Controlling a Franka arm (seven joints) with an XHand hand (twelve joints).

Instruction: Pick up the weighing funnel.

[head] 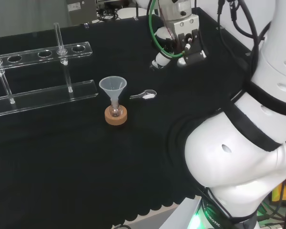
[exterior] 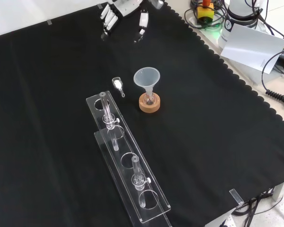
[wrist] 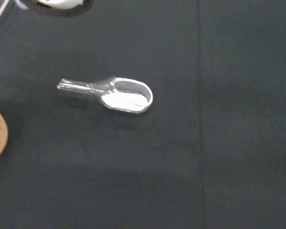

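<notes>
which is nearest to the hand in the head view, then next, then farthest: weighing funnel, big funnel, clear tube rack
From the hand, in the head view:
1. weighing funnel, lying on the cloth, below and left of the hand.
2. funnel, farther left, upright over its cork ring.
3. tube rack, at the far left.

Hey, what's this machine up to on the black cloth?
A robot arm's hand hovers open above the cloth, holding nothing. Its target, a small clear weighing funnel with white powder in its scoop, lies on the cloth untouched, beside the big funnel standing in a small flask on a cork ring. A clear test tube rack stands nearby.
</notes>
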